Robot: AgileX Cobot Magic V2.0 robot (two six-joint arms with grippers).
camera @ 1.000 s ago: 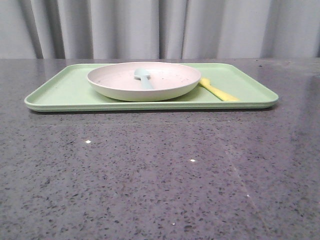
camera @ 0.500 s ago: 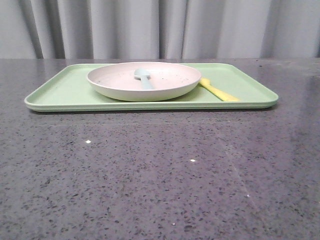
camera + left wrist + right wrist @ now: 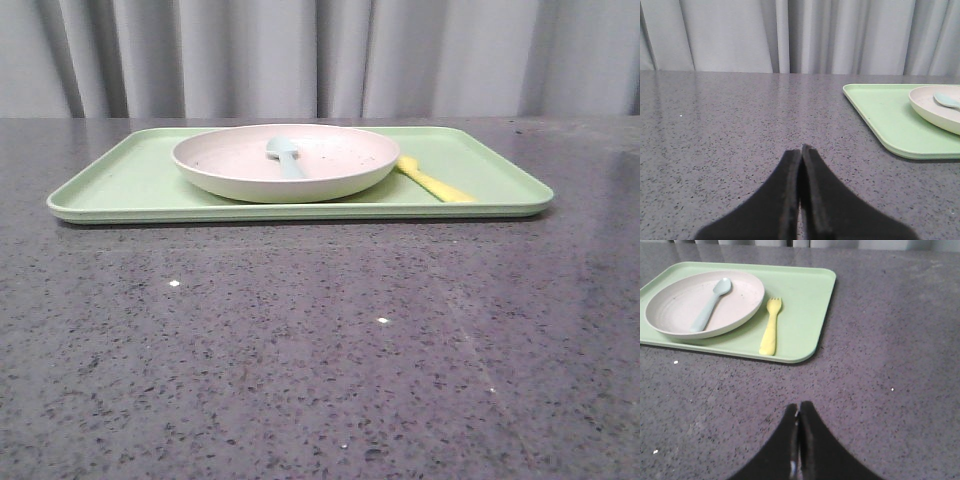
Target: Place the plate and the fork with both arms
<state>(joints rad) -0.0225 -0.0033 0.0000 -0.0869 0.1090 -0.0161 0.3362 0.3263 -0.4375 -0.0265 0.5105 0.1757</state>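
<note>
The pinkish-cream plate (image 3: 285, 162) sits on the light green tray (image 3: 120, 185) at the far middle of the table; it also shows in the right wrist view (image 3: 675, 310) and the left wrist view (image 3: 935, 107). The yellow fork (image 3: 432, 181) lies on the tray just right of the plate and shows whole in the right wrist view (image 3: 770, 326). My left gripper (image 3: 801, 149) is shut and empty over bare table, left of the tray. My right gripper (image 3: 799, 406) is shut and empty over bare table, short of the tray's near edge. Neither gripper shows in the front view.
A pale blue-grey spoon (image 3: 286, 156) lies inside the plate, also shown in the right wrist view (image 3: 711, 304). The dark speckled table (image 3: 320, 340) stretches in front of the tray. A grey curtain (image 3: 320, 55) hangs behind the table.
The tray, plate and fork sit a few pixels further left in the front view than before. No gripper enters that view.
</note>
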